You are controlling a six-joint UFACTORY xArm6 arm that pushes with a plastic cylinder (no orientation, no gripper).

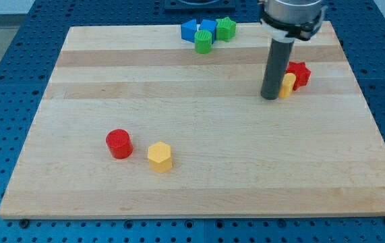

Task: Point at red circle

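The red circle (119, 144) is a short red cylinder on the wooden board (205, 182) at the view's lower left. A yellow hexagon (159, 156) stands just to its right, apart from it. My tip (270, 98) rests on the board at the view's upper right, far from the red circle. The tip is just left of a yellow block (288, 85), close to or touching it. A red star-shaped block (299, 73) lies behind that yellow block.
A cluster of blocks sits at the board's top edge: a blue block (189, 30), another blue block (208, 28), a green block (203, 42) and a second green block (226, 28). A blue perforated table surrounds the board.
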